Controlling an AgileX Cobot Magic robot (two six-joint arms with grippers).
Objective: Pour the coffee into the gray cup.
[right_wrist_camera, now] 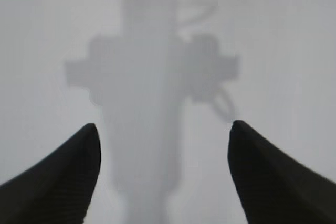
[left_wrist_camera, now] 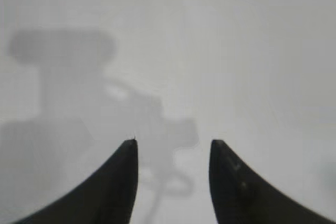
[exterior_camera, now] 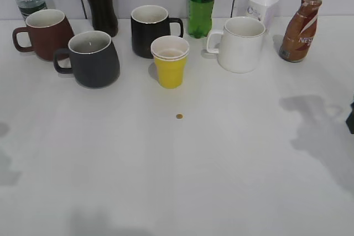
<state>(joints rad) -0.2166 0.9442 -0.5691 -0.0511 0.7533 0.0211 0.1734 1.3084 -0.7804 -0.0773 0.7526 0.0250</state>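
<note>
Though both end effectors (left_wrist_camera: 173, 150) (right_wrist_camera: 163, 135) agape: black mug (exterior_camera: 150, 30), yellow cup (exterior_camera: 170, 62) between gray cup (exterior_camera: 93, 58) and coffee (exterior_camera: 301, 26).

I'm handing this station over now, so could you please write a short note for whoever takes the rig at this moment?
Left gripper: open, empty, above bare table.
Right gripper: open wider, empty, also above bare table.
Coffee bottle: upright at the back right, cap off, untouched.
Gray cup: upright at the left, in front of the brown mug; looks empty.
Done: nothing yet.
Left: grasp the bottle (probably right arm), pour into the gray cup.
</note>
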